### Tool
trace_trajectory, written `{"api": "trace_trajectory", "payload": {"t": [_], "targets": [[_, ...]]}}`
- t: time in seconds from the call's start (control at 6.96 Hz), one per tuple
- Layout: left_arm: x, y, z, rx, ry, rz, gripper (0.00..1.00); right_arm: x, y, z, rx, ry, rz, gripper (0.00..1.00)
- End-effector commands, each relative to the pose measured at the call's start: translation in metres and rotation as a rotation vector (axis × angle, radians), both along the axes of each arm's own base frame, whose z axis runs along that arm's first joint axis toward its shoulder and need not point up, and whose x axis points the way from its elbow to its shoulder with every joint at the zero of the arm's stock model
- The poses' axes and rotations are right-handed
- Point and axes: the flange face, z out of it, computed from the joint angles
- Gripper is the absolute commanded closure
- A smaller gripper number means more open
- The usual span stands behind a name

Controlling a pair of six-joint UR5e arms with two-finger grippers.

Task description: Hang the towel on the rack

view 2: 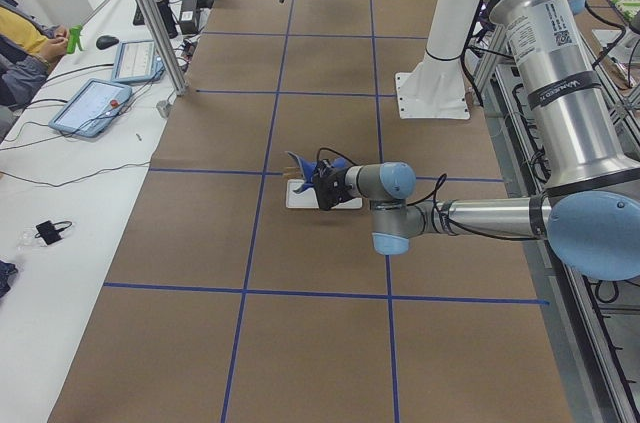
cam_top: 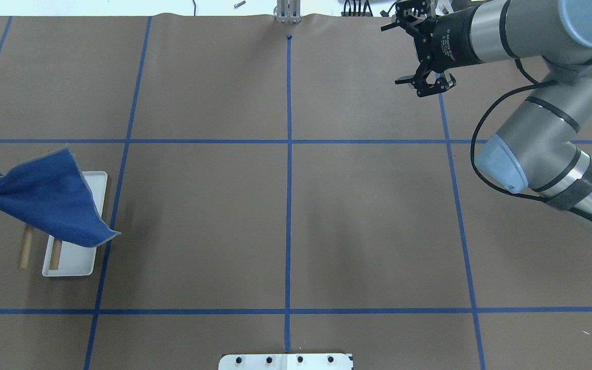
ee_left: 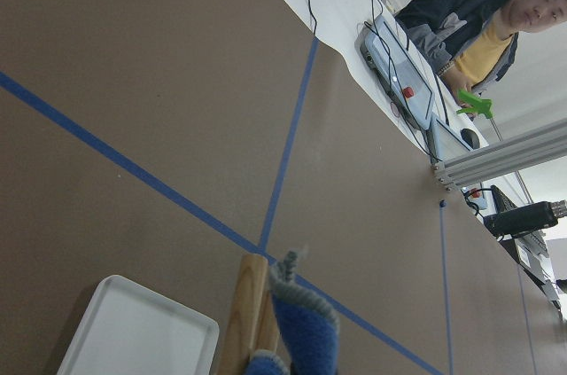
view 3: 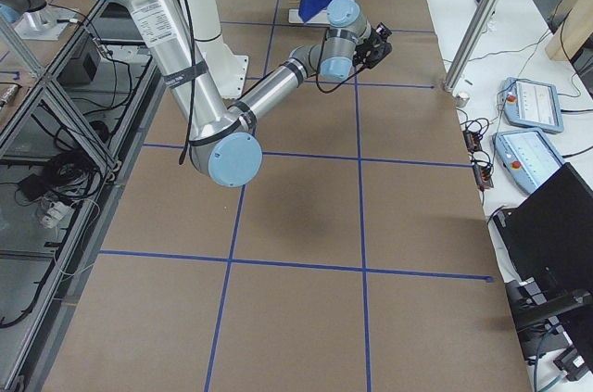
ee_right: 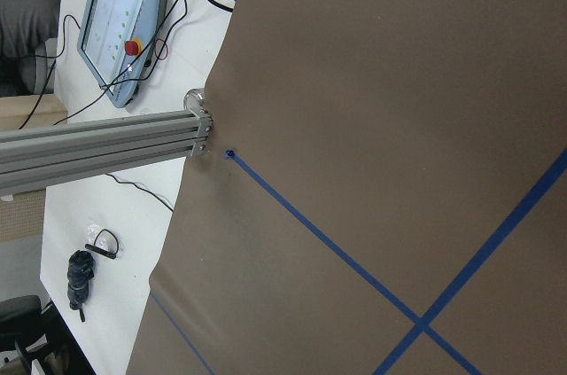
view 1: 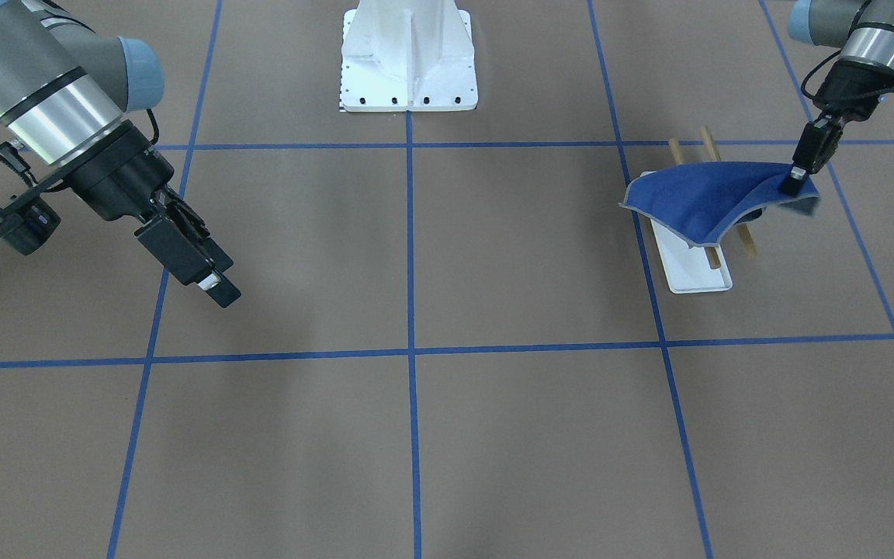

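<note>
Over the rack [view 1: 694, 272] | left gripper [view 1: 793, 182] pinching towel [view 1: 695, 203] corner | right gripper [cam_top: 426, 85] spread wide | wrist lettering [cam_top: 444, 45] illegible

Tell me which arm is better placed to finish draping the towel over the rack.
Left: the left tool holds the towel by a corner over the rack; the right tool hangs empty far across the table.

The towel [view 1: 687, 203] is soft matt cloth, royal blue on top and duller grey beneath, with a thin grey stitched edge. The rack [view 1: 695, 276] has a smooth white tray base with a faint sheen and two bare light-brown wooden rods [cam_top: 25, 249]. The bench [view 1: 509, 256] is covered in matt brown paper crossed by blue tape lines [view 1: 410, 233]. The pedestal [view 1: 408, 62] is glossy white-painted metal with dark bolts. The left gripper [view 1: 795, 178] and right gripper [view 1: 218, 287] are matt black.
</note>
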Motion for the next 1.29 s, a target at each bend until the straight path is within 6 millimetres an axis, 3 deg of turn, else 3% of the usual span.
{"api": "trace_trajectory", "payload": {"t": [0.0,0.72,0.86,1.01,1.15], "targets": [[0.0,0.0,0.011,-0.016,-0.017,0.0,1.0,0.001,0.0,0.001,-0.002,0.001,0.001,0.0],[-0.001,0.001,0.017,-0.057,0.004,-0.009,1.0,0.002,-0.001,0.001,-0.003,0.002,0.004,0.0],[-0.003,0.003,0.02,-0.062,-0.002,-0.009,0.85,0.001,-0.001,0.001,-0.003,0.002,0.003,0.0],[-0.003,0.003,0.025,-0.068,-0.009,-0.009,0.52,0.0,-0.001,0.003,-0.005,0.005,0.006,0.0],[-0.004,0.003,0.03,-0.075,-0.017,-0.011,0.02,-0.004,-0.001,0.005,-0.006,0.011,0.013,0.0]]}}
